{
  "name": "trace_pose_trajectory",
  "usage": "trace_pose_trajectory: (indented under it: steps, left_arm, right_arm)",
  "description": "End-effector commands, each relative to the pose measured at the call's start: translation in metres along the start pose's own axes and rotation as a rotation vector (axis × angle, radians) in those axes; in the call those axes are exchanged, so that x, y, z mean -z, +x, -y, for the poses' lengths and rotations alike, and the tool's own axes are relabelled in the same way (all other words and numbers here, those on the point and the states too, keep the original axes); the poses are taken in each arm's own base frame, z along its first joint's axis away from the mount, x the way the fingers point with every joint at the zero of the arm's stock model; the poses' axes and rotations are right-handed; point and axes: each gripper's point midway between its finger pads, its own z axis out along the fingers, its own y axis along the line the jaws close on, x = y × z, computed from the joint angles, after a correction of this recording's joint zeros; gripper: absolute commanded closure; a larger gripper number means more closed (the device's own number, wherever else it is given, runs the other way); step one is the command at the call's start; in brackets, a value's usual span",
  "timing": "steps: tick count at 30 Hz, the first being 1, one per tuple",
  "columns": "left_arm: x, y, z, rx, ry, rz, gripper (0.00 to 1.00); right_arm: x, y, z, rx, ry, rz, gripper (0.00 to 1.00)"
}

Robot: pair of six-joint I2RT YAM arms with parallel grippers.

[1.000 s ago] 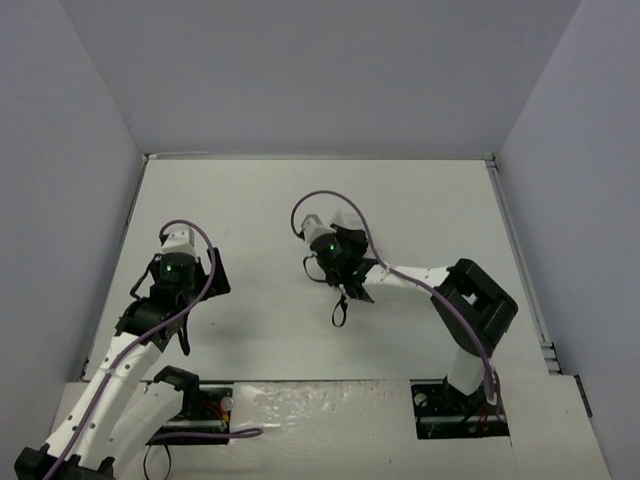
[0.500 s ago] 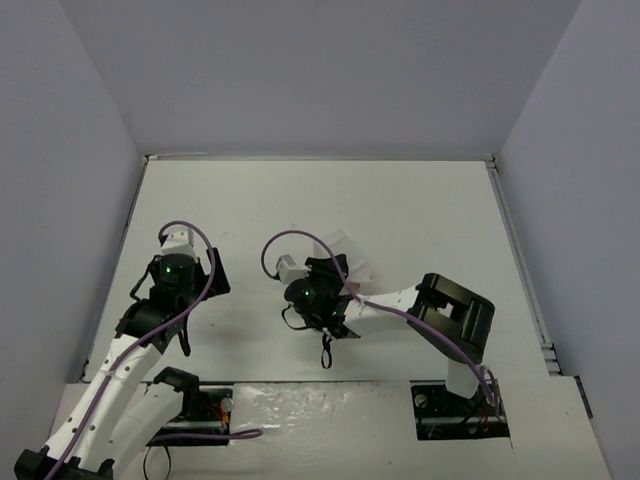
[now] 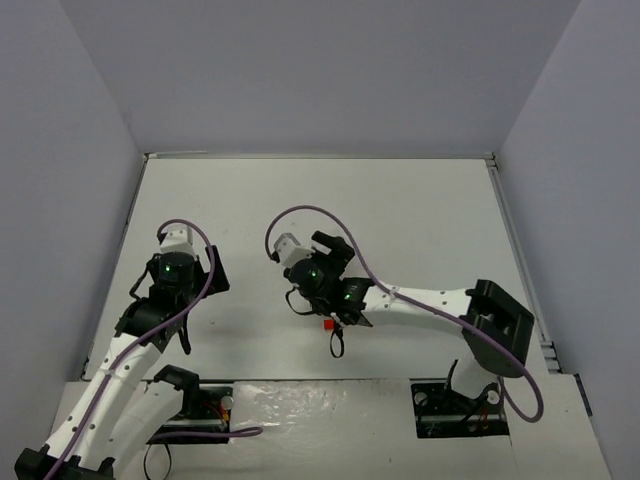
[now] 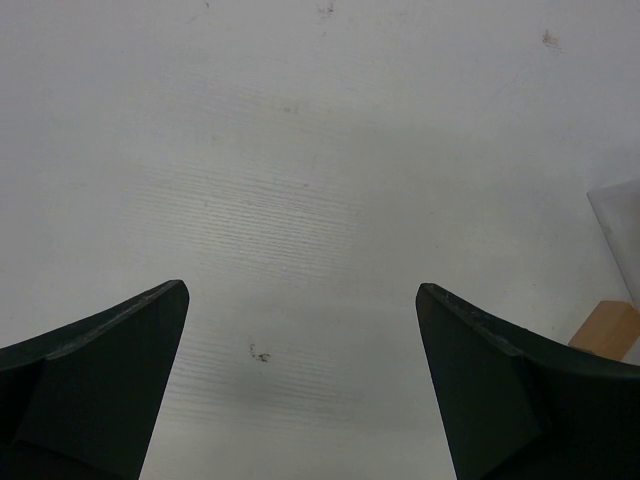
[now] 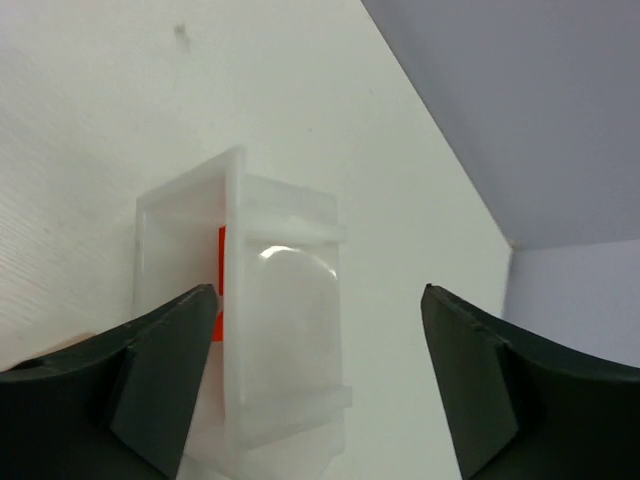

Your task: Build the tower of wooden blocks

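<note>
No stacked wood block tower shows; only loose pieces do. One small red block (image 3: 327, 324) lies on the table under my right forearm. In the right wrist view, a white translucent tray (image 5: 285, 330) stands between the wide-apart fingers of my right gripper (image 5: 318, 292), close to the left finger and well clear of the right one. A red sliver (image 5: 221, 270) shows behind the tray's wall. My left gripper (image 4: 300, 290) is open over bare table, with a tan wooden block (image 4: 608, 328) just beyond its right finger. From above, the left gripper (image 3: 200, 303) hangs at the left.
The white table (image 3: 420, 220) is walled by grey panels on the left, back and right. The corner of a pale translucent piece (image 4: 620, 215) shows at the right edge of the left wrist view. Purple cables loop over both arms.
My right gripper has gone from shut to open. Its arm swung toward the near edge, then drew back a little toward the far edge, its elbow going right. The red block now shows on the table. The left arm has not moved.
</note>
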Motion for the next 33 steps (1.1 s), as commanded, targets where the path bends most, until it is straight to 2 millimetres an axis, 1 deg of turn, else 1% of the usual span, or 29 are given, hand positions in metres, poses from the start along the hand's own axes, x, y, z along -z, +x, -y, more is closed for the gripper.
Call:
trace_pose_trajectory:
  steps: [1, 3, 5, 6, 7, 8, 9, 10, 14, 17, 21, 22, 27, 30, 33]
  left_arm:
    - [-0.003, -0.017, 0.006, 0.011, 0.019, 0.057, 0.03]
    - [-0.003, -0.017, 0.007, 0.009, 0.024, 0.055, 0.03]
    - [-0.003, -0.016, 0.009, 0.009, 0.035, 0.053, 0.03]
    - [-0.004, -0.016, 0.010, 0.010, 0.041, 0.050, 0.03]
    - [-0.004, -0.015, 0.011, 0.009, 0.048, 0.047, 0.03]
    - [-0.005, -0.015, 0.012, 0.009, 0.049, 0.047, 0.03]
    - [-0.005, -0.014, 0.013, 0.008, 0.058, 0.041, 0.03]
    - [-0.005, -0.014, 0.014, 0.006, 0.058, 0.039, 0.03]
    - [-0.007, -0.011, 0.019, 0.001, 0.086, 0.023, 0.03]
    - [-0.006, -0.009, 0.028, 0.000, 0.134, 0.011, 0.03]
    - [-0.005, -0.007, 0.031, -0.007, 0.152, 0.002, 0.03]
    - [-0.005, -0.007, 0.031, -0.008, 0.153, 0.002, 0.03]
    - [-0.003, -0.005, 0.031, -0.016, 0.159, -0.009, 0.03]
    - [-0.003, -0.005, 0.030, -0.018, 0.158, -0.009, 0.03]
    - [-0.004, -0.004, 0.031, -0.019, 0.158, -0.012, 0.03]
  right_arm:
    - [0.010, -0.045, 0.058, -0.328, -0.136, 0.114, 0.15]
    - [0.008, -0.041, 0.064, -0.367, -0.201, 0.103, 0.06]
    - [0.004, -0.037, 0.070, -0.396, -0.250, 0.093, 0.01]
    - [0.002, -0.033, 0.069, -0.398, -0.277, 0.080, 0.00]
    - [-0.001, -0.028, 0.066, -0.398, -0.313, 0.058, 0.00]
    - [-0.002, -0.029, 0.065, -0.405, -0.322, 0.056, 0.00]
    - [-0.005, -0.024, 0.055, -0.412, -0.395, 0.037, 0.00]
    - [-0.008, -0.020, 0.059, -0.420, -0.388, 0.028, 0.00]
    - [-0.021, -0.005, 0.043, -0.452, -0.461, -0.027, 0.00]
    - [-0.028, 0.003, 0.032, -0.464, -0.509, -0.053, 0.00]
    - [-0.035, 0.007, 0.016, -0.457, -0.572, -0.073, 0.00]
    - [-0.035, 0.007, 0.015, -0.456, -0.578, -0.073, 0.00]
    - [-0.034, 0.006, -0.001, -0.458, -0.652, -0.073, 0.00]
    - [-0.036, 0.011, -0.003, -0.453, -0.644, -0.090, 0.00]
    - [-0.039, 0.012, 0.008, -0.465, -0.603, -0.092, 0.00]
